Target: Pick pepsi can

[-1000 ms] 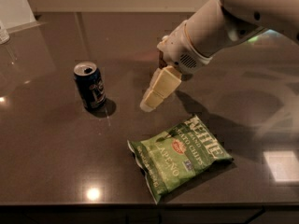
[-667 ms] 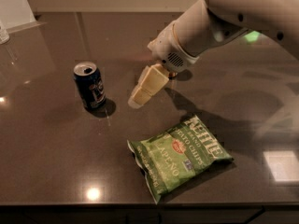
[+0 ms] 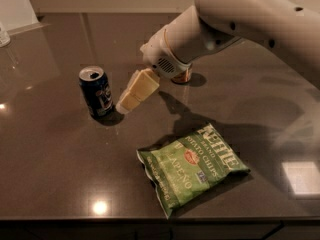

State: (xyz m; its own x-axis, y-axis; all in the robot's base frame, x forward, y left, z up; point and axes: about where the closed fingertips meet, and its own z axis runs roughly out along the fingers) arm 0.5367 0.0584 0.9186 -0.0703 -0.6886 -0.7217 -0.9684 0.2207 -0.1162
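The pepsi can (image 3: 97, 93) is dark blue with a silver top and stands upright on the dark counter (image 3: 50, 154) at the left. My gripper (image 3: 125, 104) is cream-coloured and slants down to the left from the white arm. Its tip is just right of the can, close beside it and well above the counter. It holds nothing that I can see.
A green bag of Kettle chips (image 3: 192, 166) lies flat in front of the gripper, towards the counter's front edge. An orange-tan can (image 3: 184, 77) stands behind the arm's wrist, mostly hidden. The white arm spans the upper right.
The gripper has moved left and down towards the pepsi can, closing the gap to its right side. The can and the chip bag have not moved.
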